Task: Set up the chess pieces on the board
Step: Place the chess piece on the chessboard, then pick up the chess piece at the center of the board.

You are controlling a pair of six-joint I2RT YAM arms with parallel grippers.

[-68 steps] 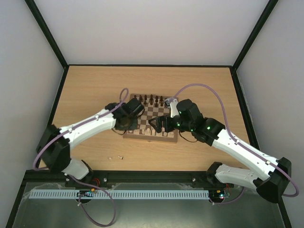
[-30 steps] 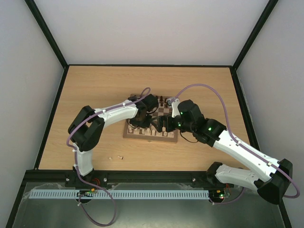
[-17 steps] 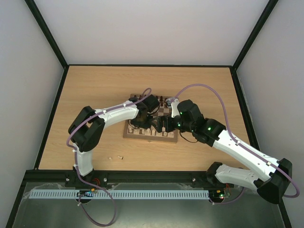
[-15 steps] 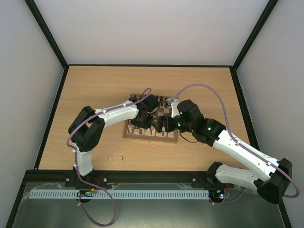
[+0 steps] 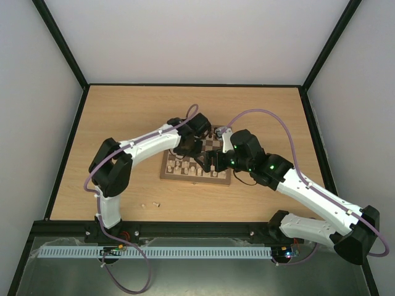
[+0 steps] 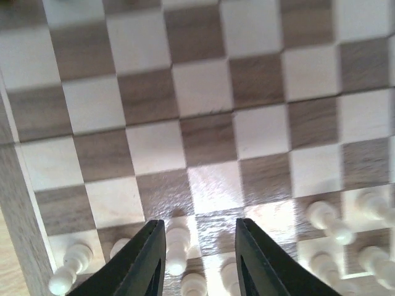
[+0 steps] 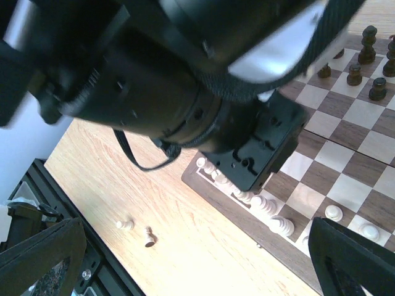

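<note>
The board [image 5: 196, 179] lies mid-table, with pale chess pieces [image 5: 181, 165] along its near rows and dark ones [image 5: 214, 131] at the back. My left gripper [image 5: 188, 148] hovers over the board, open and empty. In the left wrist view [image 6: 199, 223] its fingers [image 6: 145, 262] straddle the pale rows, with one pale piece [image 6: 178, 245] just inside the left finger. My right gripper [image 5: 207, 163] is wide open and empty [image 7: 196, 225] over the board's near edge. Two loose pieces lie on the table: a pale one [image 7: 125, 225] and a darker one [image 7: 148, 235].
The left arm's wrist housing [image 7: 185, 80] fills much of the right wrist view, close above the board [image 7: 345, 135]. The loose pieces [image 5: 151, 203] lie near the table's front edge, left of the board. A black frame borders the table.
My left arm swung from the board's left side to over the board, then moved a little farther back and right. The right arm has hardly moved.
</note>
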